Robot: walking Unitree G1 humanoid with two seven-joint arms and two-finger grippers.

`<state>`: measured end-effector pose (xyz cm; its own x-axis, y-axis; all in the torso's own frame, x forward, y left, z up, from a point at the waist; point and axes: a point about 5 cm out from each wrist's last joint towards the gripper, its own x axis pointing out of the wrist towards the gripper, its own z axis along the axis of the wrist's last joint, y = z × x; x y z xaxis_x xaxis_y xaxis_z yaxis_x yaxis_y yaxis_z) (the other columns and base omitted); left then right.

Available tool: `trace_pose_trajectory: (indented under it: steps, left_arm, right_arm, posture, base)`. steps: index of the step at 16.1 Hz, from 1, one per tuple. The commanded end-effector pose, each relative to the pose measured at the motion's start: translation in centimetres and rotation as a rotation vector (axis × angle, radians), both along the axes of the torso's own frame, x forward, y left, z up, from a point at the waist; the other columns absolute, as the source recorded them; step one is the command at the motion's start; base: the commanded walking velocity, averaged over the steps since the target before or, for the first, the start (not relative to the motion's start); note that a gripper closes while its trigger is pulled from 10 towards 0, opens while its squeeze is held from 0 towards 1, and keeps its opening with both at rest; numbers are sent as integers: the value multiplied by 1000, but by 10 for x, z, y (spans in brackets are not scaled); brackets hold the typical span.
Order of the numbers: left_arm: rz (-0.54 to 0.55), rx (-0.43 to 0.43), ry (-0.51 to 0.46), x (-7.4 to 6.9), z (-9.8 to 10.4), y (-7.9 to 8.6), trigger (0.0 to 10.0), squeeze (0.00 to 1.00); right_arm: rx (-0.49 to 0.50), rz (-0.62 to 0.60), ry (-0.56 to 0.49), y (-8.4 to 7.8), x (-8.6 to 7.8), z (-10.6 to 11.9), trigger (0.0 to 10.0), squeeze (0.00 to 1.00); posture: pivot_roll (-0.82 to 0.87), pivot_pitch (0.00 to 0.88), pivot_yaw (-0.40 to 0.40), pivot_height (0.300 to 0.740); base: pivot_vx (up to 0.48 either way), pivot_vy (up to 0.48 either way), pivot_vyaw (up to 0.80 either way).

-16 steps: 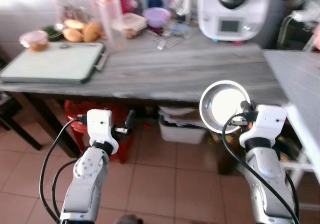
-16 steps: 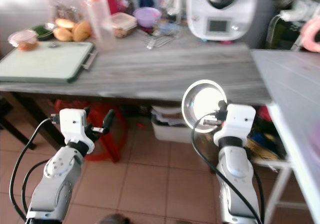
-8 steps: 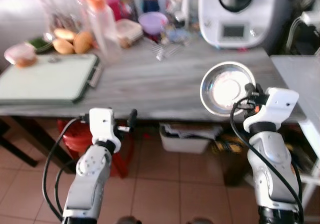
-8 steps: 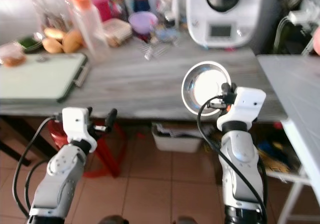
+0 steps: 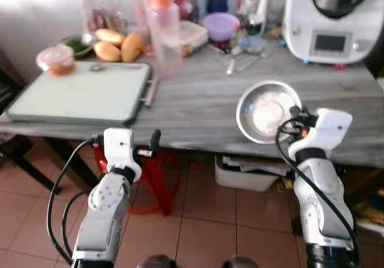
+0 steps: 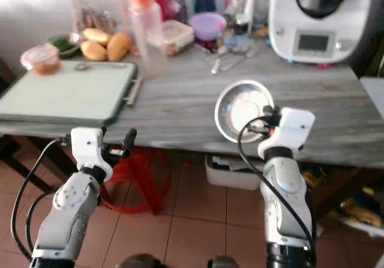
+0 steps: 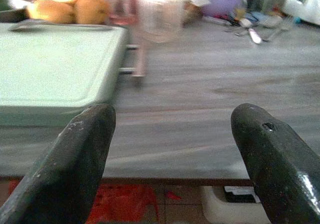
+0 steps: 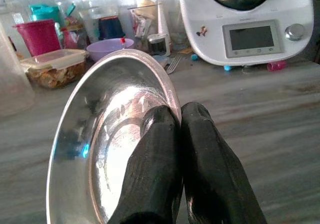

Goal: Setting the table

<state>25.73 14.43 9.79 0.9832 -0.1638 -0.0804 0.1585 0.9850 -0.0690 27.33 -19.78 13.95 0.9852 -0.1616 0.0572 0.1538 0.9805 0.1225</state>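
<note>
Left arm is rising from lower left of frame, left gripper (image 5: 129,153) sitting left of centre, jaws spread wide. Right arm is rising from lower right, right gripper (image 8: 176,115) right of centre, jaws pinching together on steel bowl (image 5: 264,111) rim, holding it tilted.

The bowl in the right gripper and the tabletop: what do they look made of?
The bowl looks like polished metal, probably stainless steel: silvery, with mirror-like glare. The tabletop appears to be grey wood or wood-look laminate, matte, with long grain streaks. The right gripper pinches the bowl's rim.

Soft motion blur throughout, bright window glare at 10 o'clock, and daylight reflections washing the steel bowl (image 8: 107,149).
</note>
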Motion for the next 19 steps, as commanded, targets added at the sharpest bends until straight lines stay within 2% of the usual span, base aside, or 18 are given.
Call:
trace_pose_trajectory:
  steps: [1,5,7,11,14,17,19]
  left_arm:
    - [16,15,-12,0,3,5,10000,0]
    - [19,21,-8,-2,4,6,10000,0]
    - [14,27,-7,-2,5,6,10000,0]
    - [4,41,-3,-5,7,9,10000,0]
    - [-1,52,3,-8,8,12,10000,0]
    - [0,59,8,-9,9,14,10000,0]
    - [-7,58,11,-8,9,12,10000,0]
  right_arm:
    - [37,-31,-8,-1,4,4,10000,0]
    - [113,-96,33,-10,4,-6,10000,0]
    - [178,-166,32,-20,13,-6,10000,0]
    - [269,-198,55,-23,30,-11,10000,0]
    - [321,-196,96,-12,38,-17,10000,0]
    - [420,-173,151,9,36,-28,10000,0]
    - [429,-150,153,18,37,-27,10000,0]
  posture:
    - [2,0,42,740]
    - [10,0,46,740]
    - [16,0,54,740]
    - [35,17,65,740]
    - [53,31,63,740]
    - [58,33,64,740]
    - [51,29,68,740]
  base:
    - [0,0,0]
    - [0,0,0]
    - [0,0,0]
    - [0,0,0]
    - [0,0,0]
    - [0,0,0]
    - [0,0,0]
